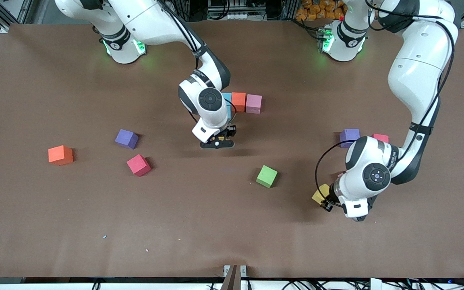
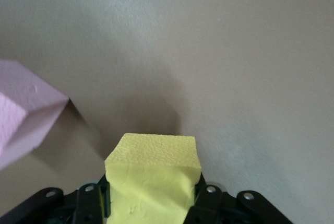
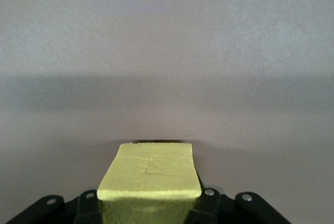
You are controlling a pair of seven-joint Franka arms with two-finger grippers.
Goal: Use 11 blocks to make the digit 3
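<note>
left gripper [image 1: 328,200] pinching yellow block [image 2: 151,182], right gripper [image 1: 217,143] pinching another yellow block [image 3: 148,179] (no readable writing)

- Teal [image 1: 227,98], orange [image 1: 238,100] and pink [image 1: 253,103] blocks touch in a row mid-table.
- Loose: orange [image 1: 60,155], purple [image 1: 126,139], red [image 1: 138,165], green [image 1: 266,176], purple [image 1: 349,136], red [image 1: 381,137].
- Two yellow blocks [image 2: 154,179] [image 3: 150,179] gripped.

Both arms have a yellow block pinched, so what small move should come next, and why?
Probably lift the left end effector straight up first. It is shut on a yellow block close to a pink block, so a sideways start might nudge that one. The right end effector, shut on its own yellow block, is already near the teal, orange and pink row.
</note>
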